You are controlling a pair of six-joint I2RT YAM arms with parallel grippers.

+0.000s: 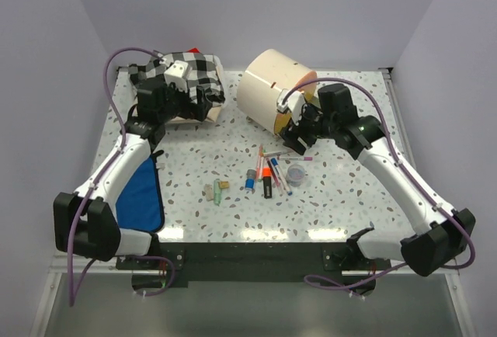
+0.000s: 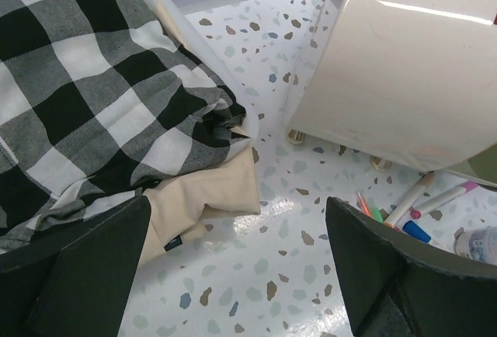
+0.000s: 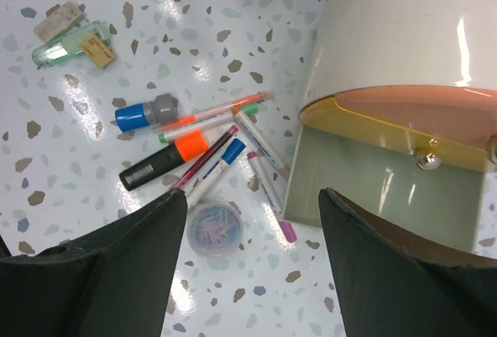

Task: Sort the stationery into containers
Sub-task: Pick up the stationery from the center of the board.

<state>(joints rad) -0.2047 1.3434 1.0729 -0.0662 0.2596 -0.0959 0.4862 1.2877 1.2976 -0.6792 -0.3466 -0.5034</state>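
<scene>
The stationery lies loose on the speckled table: several thin pens point(image 1: 272, 168), an orange highlighter point(image 3: 167, 158), a blue-capped piece point(image 3: 146, 112), a clear round pot point(image 3: 215, 226) and erasers point(image 1: 215, 191). The container, a cream drum cabinet point(image 1: 268, 88), stands behind them. Its orange front point(image 3: 388, 104) shows in the right wrist view, with a grey-green panel point(image 3: 373, 197) and a silver knob point(image 3: 425, 158) jutting out below. My right gripper point(image 3: 252, 197) hangs open and empty between the pot and that panel. Beside the checked cloth, my left gripper point(image 2: 238, 205) is wide open over bare table.
A black-and-white checked cloth pile point(image 1: 194, 73) on beige fabric point(image 2: 206, 189) lies at the back left. A blue cloth point(image 1: 144, 193) lies under the left arm. White walls close the table point(image 1: 233, 139) on three sides.
</scene>
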